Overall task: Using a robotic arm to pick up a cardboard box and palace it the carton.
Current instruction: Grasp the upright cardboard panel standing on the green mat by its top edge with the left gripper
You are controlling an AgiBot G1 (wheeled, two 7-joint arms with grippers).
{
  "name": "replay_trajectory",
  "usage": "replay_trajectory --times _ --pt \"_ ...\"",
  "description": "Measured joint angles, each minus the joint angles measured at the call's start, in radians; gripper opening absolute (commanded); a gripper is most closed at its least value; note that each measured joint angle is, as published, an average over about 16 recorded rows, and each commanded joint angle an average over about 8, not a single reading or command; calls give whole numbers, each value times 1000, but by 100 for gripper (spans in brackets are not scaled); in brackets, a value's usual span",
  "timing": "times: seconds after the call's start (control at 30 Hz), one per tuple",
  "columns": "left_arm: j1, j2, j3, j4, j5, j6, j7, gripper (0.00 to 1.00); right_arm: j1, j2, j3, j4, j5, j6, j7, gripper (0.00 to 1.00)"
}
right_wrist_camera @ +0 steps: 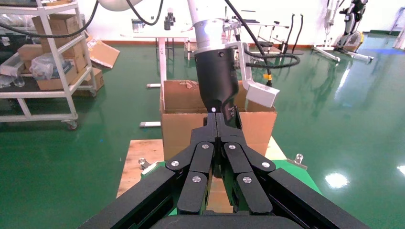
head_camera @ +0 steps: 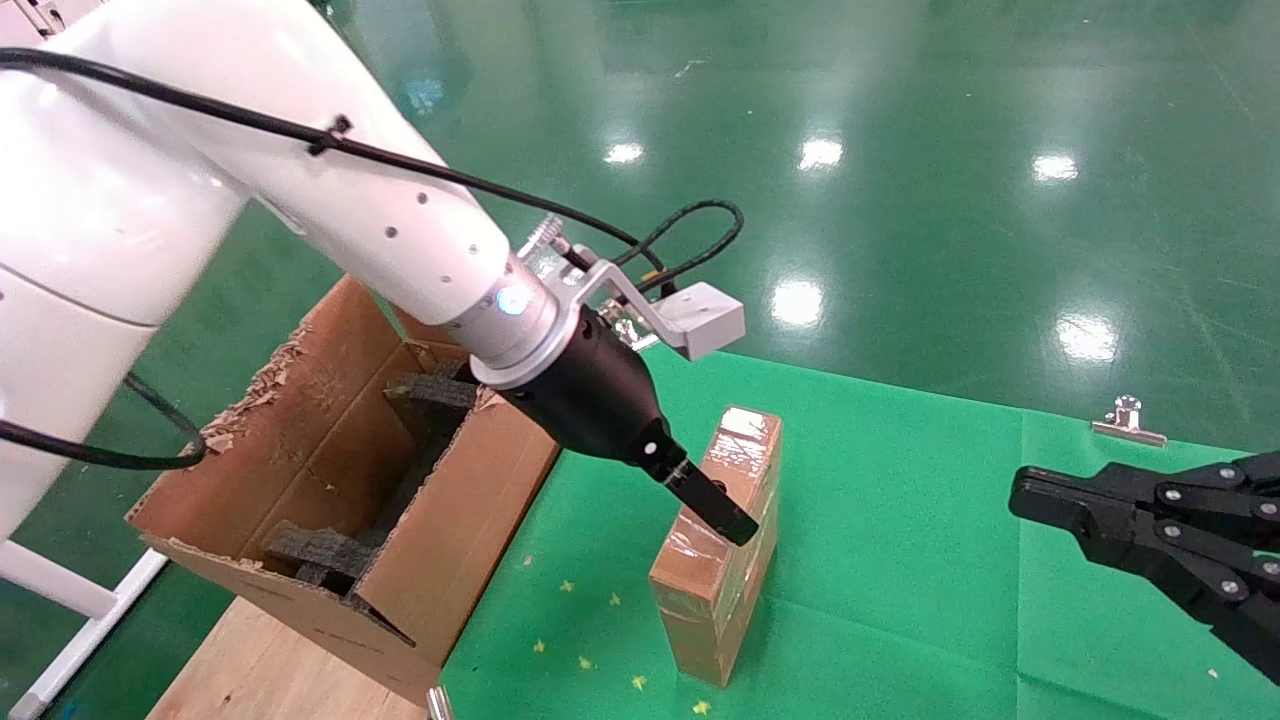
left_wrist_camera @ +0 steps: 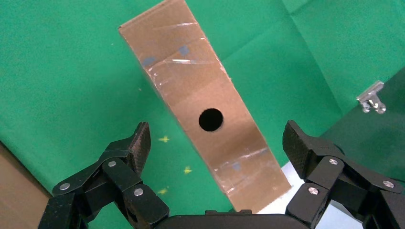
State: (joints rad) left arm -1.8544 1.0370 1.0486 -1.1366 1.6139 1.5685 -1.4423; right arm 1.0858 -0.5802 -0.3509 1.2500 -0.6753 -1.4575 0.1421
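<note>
The cardboard box (head_camera: 710,590) stands on edge on the green cloth, its narrow taped face up. The left wrist view shows that face (left_wrist_camera: 191,81) with a round hole. The white robotic arm (head_camera: 400,220) reaches down over it from the left. Its left gripper (head_camera: 735,520) is open just above the box, and its fingers (left_wrist_camera: 142,140) stand apart on either side of the box without touching it. The carton (head_camera: 470,520) sits open to the left of the box, with black foam blocks (head_camera: 430,395) inside. My right gripper (head_camera: 1020,495) is shut and empty at the right edge.
The green cloth (head_camera: 900,560) covers the table. A metal binder clip (head_camera: 1128,418) holds its far right edge. The carton rests on a wooden board (head_camera: 250,670). The shiny green floor lies beyond. The right wrist view shows shelves and tables far behind the carton (right_wrist_camera: 179,129).
</note>
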Motion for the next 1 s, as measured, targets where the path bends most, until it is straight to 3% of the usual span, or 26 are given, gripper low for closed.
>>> replay_trajectory --times 0.23,0.3,0.5,0.53,1.0 --pt "-6 39 51 8 26 -13 -36 100 0 0 0 0 0 0 0 100" --pt "-6 49 62 10 34 -16 -44 82 0 0 0 0 0 0 0 100" --pt "-6 75 89 15 62 -23 -59 8 0 0 0 0 0 0 0 100" --pt "-6 78 92 15 66 -24 -60 2 0 0 0 0 0 0 0 100" --pt "-7 84 100 15 77 -27 -63 0 0 0 0 0 0 0 0 100"
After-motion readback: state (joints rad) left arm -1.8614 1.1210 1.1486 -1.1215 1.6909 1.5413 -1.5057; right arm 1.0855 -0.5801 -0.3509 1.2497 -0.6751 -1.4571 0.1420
